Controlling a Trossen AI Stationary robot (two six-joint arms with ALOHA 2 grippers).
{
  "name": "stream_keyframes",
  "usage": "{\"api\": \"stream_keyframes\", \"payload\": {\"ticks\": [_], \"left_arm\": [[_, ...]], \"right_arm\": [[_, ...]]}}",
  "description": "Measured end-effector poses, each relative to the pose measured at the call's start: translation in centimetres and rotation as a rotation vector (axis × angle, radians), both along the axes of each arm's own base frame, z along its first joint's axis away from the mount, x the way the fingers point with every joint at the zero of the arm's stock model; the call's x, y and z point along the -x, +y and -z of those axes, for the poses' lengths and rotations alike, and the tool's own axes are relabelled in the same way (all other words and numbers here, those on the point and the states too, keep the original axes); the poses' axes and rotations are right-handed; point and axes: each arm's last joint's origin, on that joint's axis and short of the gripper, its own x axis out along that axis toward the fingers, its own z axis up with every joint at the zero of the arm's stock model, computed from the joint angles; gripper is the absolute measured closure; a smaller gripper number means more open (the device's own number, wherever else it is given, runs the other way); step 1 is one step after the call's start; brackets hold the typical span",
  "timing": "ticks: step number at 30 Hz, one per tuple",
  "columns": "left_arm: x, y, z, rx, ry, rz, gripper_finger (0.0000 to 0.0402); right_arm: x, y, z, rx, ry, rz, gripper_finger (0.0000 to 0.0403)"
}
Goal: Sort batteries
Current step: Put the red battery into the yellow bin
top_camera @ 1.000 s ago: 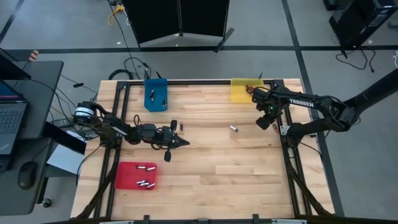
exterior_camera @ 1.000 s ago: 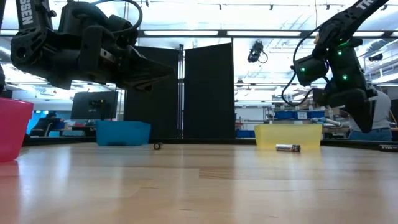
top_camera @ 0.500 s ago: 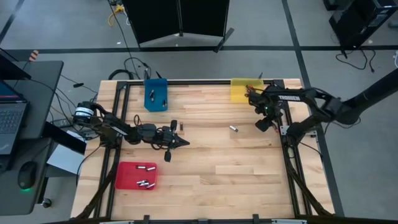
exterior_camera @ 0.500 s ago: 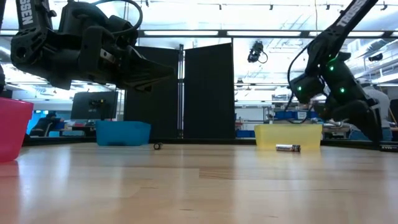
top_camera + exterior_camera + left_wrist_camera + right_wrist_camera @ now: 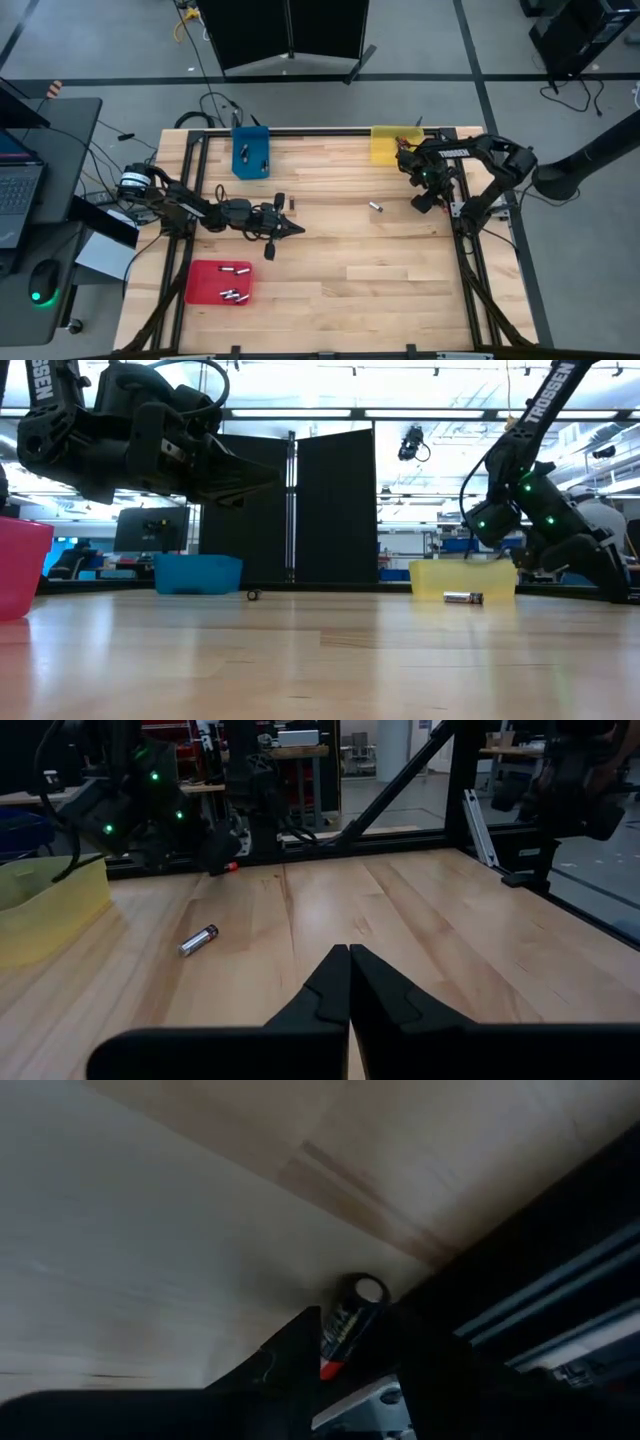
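A silvery battery (image 5: 376, 208) (image 5: 198, 939) lies on its side on the wood, right of centre. A small black cell (image 5: 293, 204) (image 5: 254, 595) rests near my left gripper (image 5: 298, 229) (image 5: 348, 952), which hovers shut above the table's left half. My right gripper (image 5: 421, 203) (image 5: 352, 1320) is low by the table's right rail, closing on a black battery with a red end (image 5: 345, 1330). Other batteries lie in the blue tray (image 5: 240, 165) and the red tray (image 5: 203, 285). My right gripper is closing to pinch the black battery between its two fingers (image 5: 295, 1342), on the red-ended part of its body (image 5: 338, 1348). The battery lies along the fingers, its silver cap (image 5: 368, 1290) pointing past their tips. It sits close over the wood beside the rail; whether it touches the table I cannot tell.
The yellow tray (image 5: 385, 150) stands at the far edge, right of centre, close to the right arm. A black metal frame rail (image 5: 540, 1280) runs along the table's right edge beside the right gripper. Bare wood stretches across the middle and near half of the table.
My right gripper has come down toward the table near the right rail, and its arm has folded in closer over that edge. The left arm and the loose batteries have stayed where they were.
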Motion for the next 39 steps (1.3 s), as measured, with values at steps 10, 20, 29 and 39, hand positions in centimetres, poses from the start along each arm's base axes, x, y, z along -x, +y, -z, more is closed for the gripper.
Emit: {"api": "stream_keyframes", "payload": {"ticks": [10, 20, 29, 39], "left_arm": [[0.0, 0.0, 0.0, 0.000, 0.000, 0.000, 0.0390], [0.0, 0.0, 0.0, 0.000, 0.000, 0.000, 0.0390], [0.0, 0.0, 0.0, 0.000, 0.000, 0.000, 0.0390], [0.0, 0.0, 0.0, 0.000, 0.000, 0.000, 0.0390]], "right_arm": [[-0.4, -0.1, 0.6, -0.059, -0.053, -0.006, 0.0314], [-0.9, -0.1, 0.3, -0.066, -0.079, -0.030, 0.0337], [-2.2, 1.4, 0.2, -0.135, -0.137, -0.098, 0.0339], [-3.0, 3.2, -1.6, -0.110, -0.219, -0.168, 0.0338]]}}
